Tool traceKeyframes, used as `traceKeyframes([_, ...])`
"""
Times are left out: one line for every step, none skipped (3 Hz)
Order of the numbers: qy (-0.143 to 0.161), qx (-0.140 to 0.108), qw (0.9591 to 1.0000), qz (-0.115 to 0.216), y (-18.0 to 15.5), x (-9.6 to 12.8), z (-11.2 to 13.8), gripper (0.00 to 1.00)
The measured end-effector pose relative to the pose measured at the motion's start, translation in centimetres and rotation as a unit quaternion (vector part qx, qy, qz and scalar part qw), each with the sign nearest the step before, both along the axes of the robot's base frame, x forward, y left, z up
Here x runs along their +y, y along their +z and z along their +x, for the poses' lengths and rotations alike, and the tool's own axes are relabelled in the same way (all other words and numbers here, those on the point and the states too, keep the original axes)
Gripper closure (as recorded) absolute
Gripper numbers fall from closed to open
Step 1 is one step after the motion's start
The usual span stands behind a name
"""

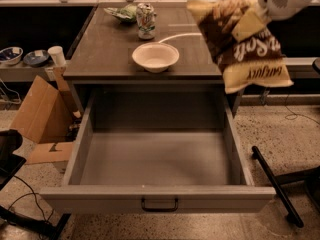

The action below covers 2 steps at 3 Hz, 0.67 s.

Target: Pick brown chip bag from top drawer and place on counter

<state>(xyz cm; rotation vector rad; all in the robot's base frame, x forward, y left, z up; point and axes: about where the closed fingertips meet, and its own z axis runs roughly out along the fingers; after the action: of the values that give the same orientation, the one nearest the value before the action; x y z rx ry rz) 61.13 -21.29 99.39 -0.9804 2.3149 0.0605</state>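
The brown chip bag [247, 46], dark brown with a cream-yellow band at its lower end, hangs in the air over the right edge of the counter [110, 49]. My gripper [250, 23] is shut on the bag's upper part; one yellow finger shows against the bag, and the white arm comes in from the top right corner. The top drawer [157, 159] stands pulled wide open below, its grey inside bare, with a dark handle [159, 204] on its front panel.
On the counter stand a white bowl [155, 57], a can [145, 20] and a small green-and-white bag [123, 12]. A cardboard box [42, 116] leans at the left. Bowls and a cup sit on a low shelf [20, 71] at far left. A black bar [276, 184] lies at right.
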Motion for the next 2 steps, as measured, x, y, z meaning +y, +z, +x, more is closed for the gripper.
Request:
traceKeyframes([-0.005, -0.043, 0.9990, 0.007, 4.34, -0.14, 0.91, 1.00])
traceKeyframes([-0.005, -0.043, 0.9990, 0.007, 4.34, -0.14, 0.91, 1.00])
